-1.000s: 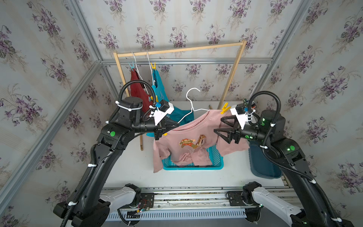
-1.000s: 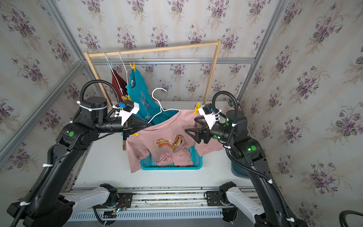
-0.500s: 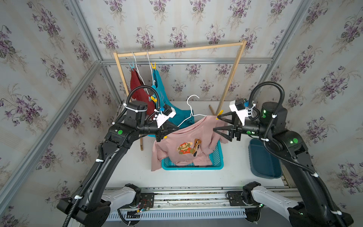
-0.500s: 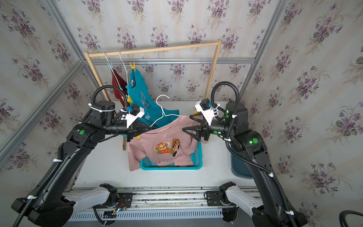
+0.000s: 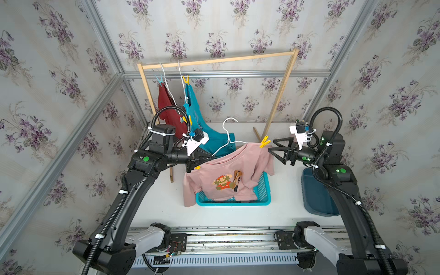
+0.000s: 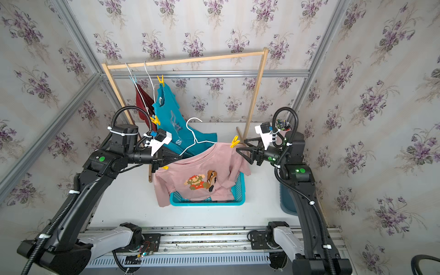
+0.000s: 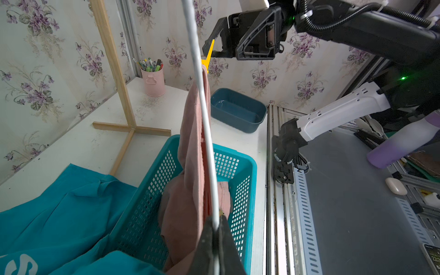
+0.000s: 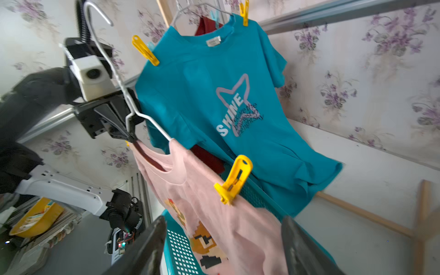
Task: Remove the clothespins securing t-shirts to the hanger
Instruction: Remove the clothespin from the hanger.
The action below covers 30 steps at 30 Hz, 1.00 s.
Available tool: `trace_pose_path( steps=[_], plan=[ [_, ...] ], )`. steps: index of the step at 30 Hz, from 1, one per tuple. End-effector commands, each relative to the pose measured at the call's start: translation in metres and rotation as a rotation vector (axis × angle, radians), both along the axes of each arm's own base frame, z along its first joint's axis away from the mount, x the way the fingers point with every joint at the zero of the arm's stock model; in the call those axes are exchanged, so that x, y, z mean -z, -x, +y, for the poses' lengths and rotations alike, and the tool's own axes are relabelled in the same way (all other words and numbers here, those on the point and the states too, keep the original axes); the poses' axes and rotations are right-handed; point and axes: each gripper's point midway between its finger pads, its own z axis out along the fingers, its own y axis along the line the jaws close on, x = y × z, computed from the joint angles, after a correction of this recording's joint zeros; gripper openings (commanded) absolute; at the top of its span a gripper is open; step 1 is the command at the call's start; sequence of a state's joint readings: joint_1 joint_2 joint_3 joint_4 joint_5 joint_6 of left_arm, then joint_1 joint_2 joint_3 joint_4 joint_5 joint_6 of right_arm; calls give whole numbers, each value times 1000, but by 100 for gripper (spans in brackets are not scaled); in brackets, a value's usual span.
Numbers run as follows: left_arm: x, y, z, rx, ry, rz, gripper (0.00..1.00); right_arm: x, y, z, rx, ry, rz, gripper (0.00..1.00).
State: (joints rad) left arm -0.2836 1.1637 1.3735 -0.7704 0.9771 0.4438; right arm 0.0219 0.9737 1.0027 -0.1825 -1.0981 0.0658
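A pale pink t-shirt (image 5: 223, 176) with a pixel figure hangs on a white wire hanger (image 5: 228, 140) over the basket. My left gripper (image 5: 209, 156) is shut on the hanger wire (image 7: 209, 166) at its left shoulder, beside a yellow clothespin (image 5: 197, 167). Another yellow clothespin (image 5: 264, 141) (image 8: 234, 179) pins the right shoulder. My right gripper (image 5: 271, 145) (image 8: 223, 220) stands open just short of it, with nothing held. A turquoise t-shirt (image 5: 197, 119) and a dark red t-shirt (image 5: 166, 104) hang on the rack with yellow (image 5: 185, 79) and light blue (image 5: 160, 79) clothespins.
A wooden rack (image 5: 214, 60) stands at the back. Under the pink shirt sits a teal mesh basket (image 5: 262, 197), and a dark blue bin (image 5: 316, 195) lies under my right arm. A pink pen cup (image 7: 153, 81) stands in the back corner.
The left gripper has lowered the hanger a little, and its clipped end has dropped to the level of the right gripper's tips. The right jaws have narrowed slightly.
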Motion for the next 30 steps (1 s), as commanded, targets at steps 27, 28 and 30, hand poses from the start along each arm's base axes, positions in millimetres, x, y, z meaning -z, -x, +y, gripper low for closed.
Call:
trace_pose_path(
  steps=[27, 28, 30],
  plan=[
    [-8, 19, -4, 158, 98, -36, 0, -29, 28, 19, -355, -107, -156, 40],
    [-8, 19, -4, 157, 98, -38, 0, -28, 28, 19, -357, -107, -152, 38],
    [-8, 19, -4, 154, 97, -37, 0, -27, 29, 19, -360, -108, -148, 35]
  ],
)
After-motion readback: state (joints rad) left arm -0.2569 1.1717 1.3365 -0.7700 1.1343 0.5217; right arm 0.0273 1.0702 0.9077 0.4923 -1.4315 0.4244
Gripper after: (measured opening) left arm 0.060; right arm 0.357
